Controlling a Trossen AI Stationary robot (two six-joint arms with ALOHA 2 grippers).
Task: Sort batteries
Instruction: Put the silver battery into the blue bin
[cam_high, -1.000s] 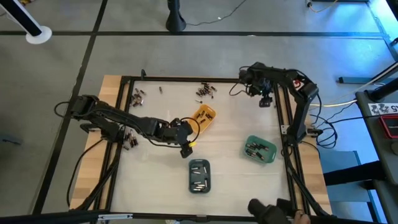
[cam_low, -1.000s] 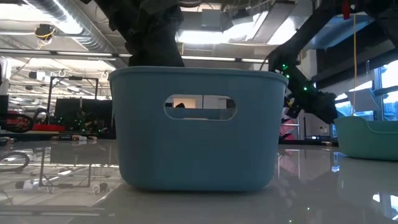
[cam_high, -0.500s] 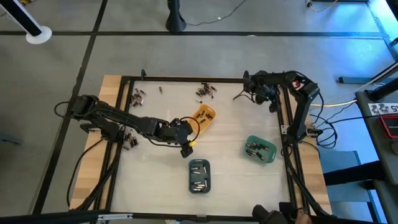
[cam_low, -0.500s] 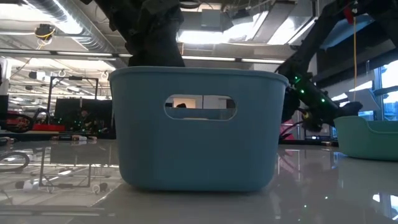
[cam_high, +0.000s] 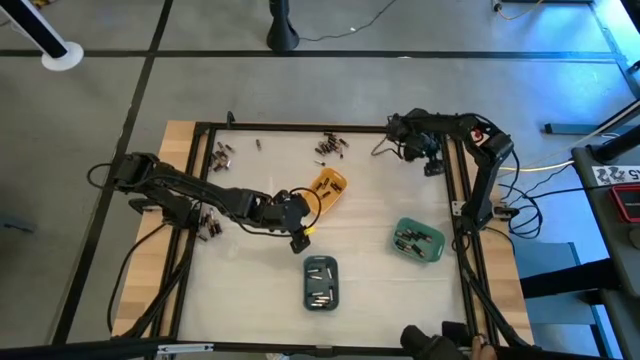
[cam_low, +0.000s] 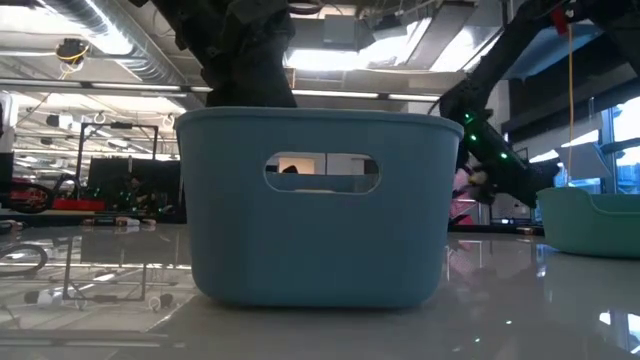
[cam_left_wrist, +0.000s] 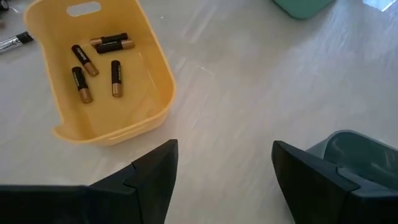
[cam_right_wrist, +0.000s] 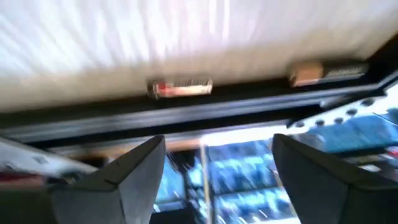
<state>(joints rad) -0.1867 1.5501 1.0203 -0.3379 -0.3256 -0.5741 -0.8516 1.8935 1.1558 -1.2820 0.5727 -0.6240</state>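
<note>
Right gripper (cam_high: 432, 166), fingers apart and empty, hangs at the worktop's far right corner. Loose batteries (cam_high: 331, 146) lie along the far edge, toward the middle from it. It is farther away than the open, empty left gripper (cam_high: 300, 240), mid-worktop.

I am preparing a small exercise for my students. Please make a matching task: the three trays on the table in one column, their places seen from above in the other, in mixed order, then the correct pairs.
Things:
1. orange tray
2. slate-blue tray
3. green tray

Places:
A. nearest the table's front edge, about the middle
B. on the right arm's side
C. mid-table, just beyond the left gripper

Pairs: 1-C, 2-A, 3-B
</note>
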